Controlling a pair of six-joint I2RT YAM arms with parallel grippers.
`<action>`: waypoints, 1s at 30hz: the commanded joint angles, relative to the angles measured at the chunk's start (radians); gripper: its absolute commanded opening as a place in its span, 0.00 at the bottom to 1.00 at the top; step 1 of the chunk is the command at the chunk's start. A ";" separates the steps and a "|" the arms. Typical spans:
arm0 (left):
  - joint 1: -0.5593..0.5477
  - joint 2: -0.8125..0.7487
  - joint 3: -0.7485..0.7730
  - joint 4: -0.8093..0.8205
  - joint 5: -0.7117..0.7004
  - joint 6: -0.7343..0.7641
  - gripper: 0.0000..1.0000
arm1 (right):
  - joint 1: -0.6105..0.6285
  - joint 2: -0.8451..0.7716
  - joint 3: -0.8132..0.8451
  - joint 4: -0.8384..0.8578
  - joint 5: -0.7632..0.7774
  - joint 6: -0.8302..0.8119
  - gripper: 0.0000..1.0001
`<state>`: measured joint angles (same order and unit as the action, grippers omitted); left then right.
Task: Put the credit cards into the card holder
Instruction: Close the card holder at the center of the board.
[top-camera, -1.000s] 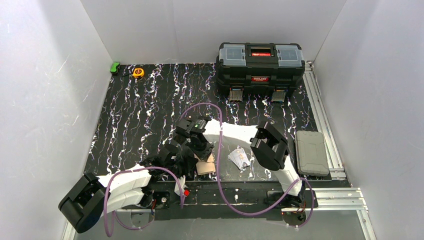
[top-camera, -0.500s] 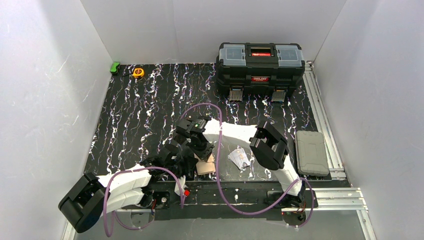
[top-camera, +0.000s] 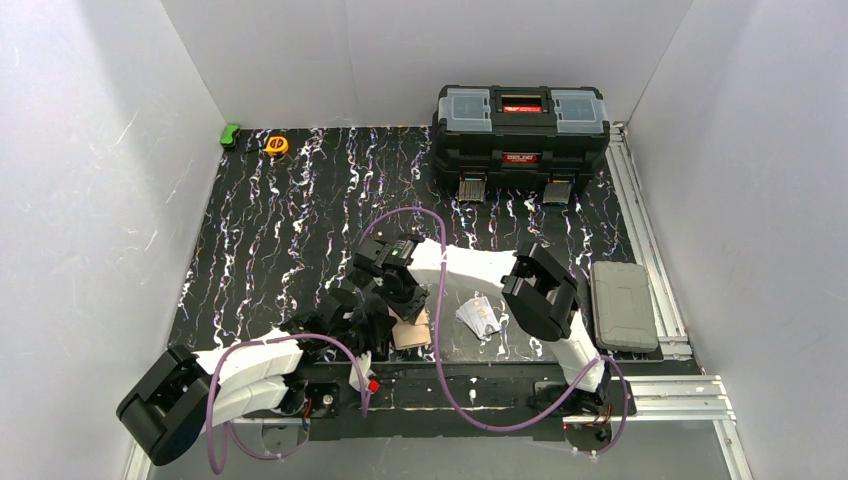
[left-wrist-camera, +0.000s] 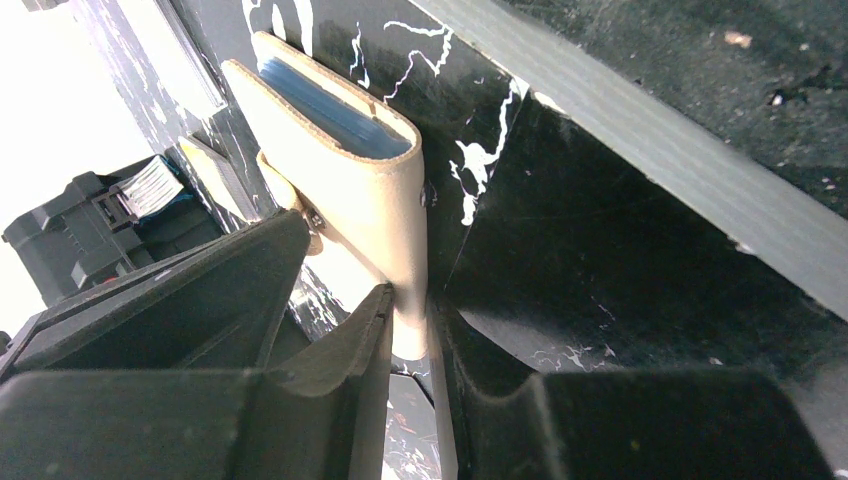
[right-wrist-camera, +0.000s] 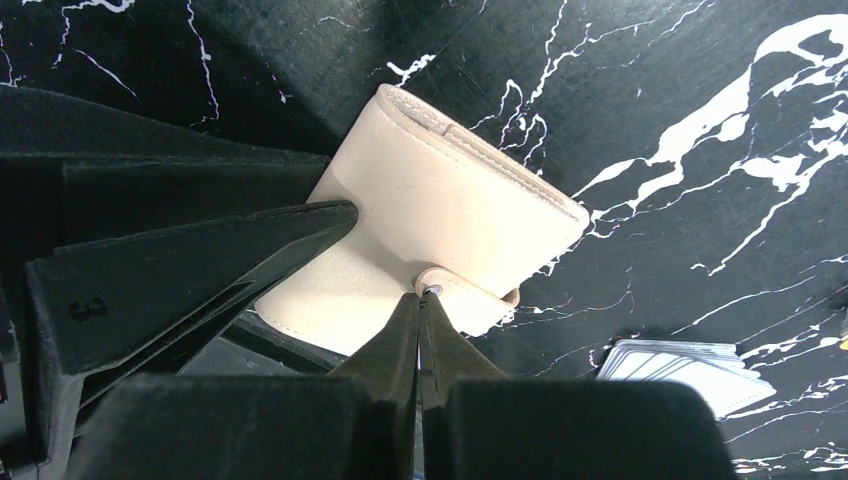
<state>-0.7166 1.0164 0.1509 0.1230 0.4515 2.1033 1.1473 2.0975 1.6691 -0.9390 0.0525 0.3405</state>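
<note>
The cream card holder (top-camera: 411, 330) lies near the table's front edge. My left gripper (left-wrist-camera: 410, 335) is shut on its left edge, seen as (top-camera: 378, 326) from above. In the left wrist view the holder (left-wrist-camera: 370, 200) gapes at the top with a light blue card (left-wrist-camera: 330, 112) inside. My right gripper (right-wrist-camera: 422, 297) is shut, its tips touching the snap tab (right-wrist-camera: 470, 300) of the holder (right-wrist-camera: 440, 210); from above the gripper shows as (top-camera: 402, 303). A fan of silver-white cards (top-camera: 478, 316) lies to the right, also in the right wrist view (right-wrist-camera: 685, 368). The orange-yellow card is out of view.
A big black toolbox (top-camera: 521, 125) stands at the back right. A grey case (top-camera: 622, 304) lies on the rails at the right. A yellow tape measure (top-camera: 277, 145) and a green object (top-camera: 231, 134) sit at the back left corner.
</note>
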 joint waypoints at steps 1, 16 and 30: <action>-0.007 0.042 -0.041 -0.200 -0.039 0.210 0.19 | 0.011 -0.014 -0.005 0.021 -0.033 -0.012 0.01; -0.011 0.039 -0.040 -0.187 -0.046 0.195 0.19 | 0.009 0.063 0.040 0.009 -0.118 -0.060 0.01; -0.013 -0.019 -0.044 -0.186 -0.060 0.145 0.29 | -0.015 0.158 0.048 0.026 -0.172 -0.076 0.01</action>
<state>-0.7273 0.9974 0.1505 0.1215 0.4294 2.1033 1.1187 2.1487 1.7252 -0.9840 -0.0490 0.2684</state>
